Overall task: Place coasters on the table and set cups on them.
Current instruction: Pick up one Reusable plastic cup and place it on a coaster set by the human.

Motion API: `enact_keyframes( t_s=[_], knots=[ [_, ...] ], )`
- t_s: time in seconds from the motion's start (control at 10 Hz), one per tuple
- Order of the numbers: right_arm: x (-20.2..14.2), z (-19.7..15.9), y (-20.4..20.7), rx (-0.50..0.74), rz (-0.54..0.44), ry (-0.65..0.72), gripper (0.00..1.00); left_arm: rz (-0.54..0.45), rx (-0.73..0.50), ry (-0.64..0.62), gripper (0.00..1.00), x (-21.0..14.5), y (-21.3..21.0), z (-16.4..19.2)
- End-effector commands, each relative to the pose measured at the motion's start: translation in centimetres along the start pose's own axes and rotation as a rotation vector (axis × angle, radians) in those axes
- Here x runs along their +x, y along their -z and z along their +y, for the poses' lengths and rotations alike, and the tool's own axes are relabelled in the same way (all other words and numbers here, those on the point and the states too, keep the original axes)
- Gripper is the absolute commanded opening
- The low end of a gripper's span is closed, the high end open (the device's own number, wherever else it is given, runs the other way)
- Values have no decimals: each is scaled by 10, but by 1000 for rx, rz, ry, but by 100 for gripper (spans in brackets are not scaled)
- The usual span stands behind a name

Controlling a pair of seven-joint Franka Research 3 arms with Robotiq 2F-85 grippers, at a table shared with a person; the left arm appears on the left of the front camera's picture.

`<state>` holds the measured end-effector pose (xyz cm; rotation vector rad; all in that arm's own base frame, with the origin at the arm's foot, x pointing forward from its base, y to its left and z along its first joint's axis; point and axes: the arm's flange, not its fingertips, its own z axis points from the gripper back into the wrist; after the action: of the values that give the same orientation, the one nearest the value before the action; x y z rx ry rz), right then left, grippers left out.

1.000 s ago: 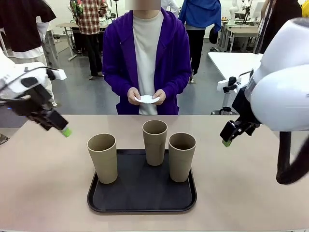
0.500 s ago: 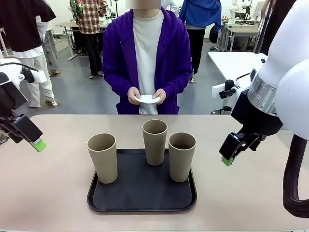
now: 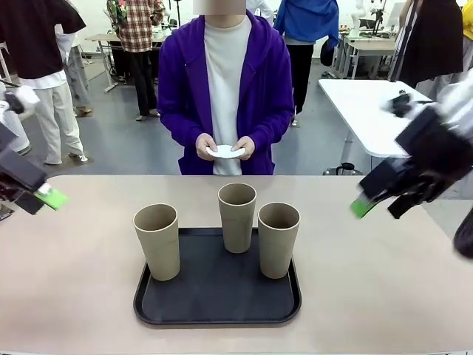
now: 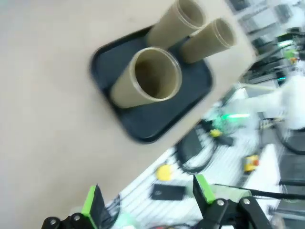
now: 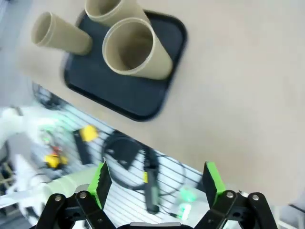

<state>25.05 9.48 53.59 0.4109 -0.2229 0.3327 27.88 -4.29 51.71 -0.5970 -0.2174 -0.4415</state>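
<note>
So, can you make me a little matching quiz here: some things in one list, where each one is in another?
1 khaki cups
2 white coasters
3 black tray
4 robot's right hand

A in the person's hands
B flat on the beige table
C open, empty, in the air
D standing on the tray

Pairs: 1-D, 2-A, 3-B, 4-C

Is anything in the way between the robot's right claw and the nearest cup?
Nothing visible. The open right gripper hangs over bare table, and only open space lies between it and the right cup on the tray.
</note>
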Motion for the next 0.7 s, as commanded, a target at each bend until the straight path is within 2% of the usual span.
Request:
enact_keyframes(
  t_s=[0.0, 0.1, 0.3, 0.4, 0.6],
  knots=[
    [-62, -82, 18, 568, -213, 344, 100, -55, -564, -156, 100, -2, -14, 48],
    [-76, -108, 22, 677, -220, 400, 100, -77, -690, -213, 100, -3, -14, 78],
    [-103, -141, 27, 806, -290, 432, 100, -160, -823, -311, 100, -27, -22, 129],
    [-113, -152, 30, 844, -318, 444, 100, -168, -865, -330, 100, -34, -28, 148],
    [-128, -168, 39, 830, -304, 490, 100, -188, -861, -385, 100, -43, -33, 160]
  ],
)
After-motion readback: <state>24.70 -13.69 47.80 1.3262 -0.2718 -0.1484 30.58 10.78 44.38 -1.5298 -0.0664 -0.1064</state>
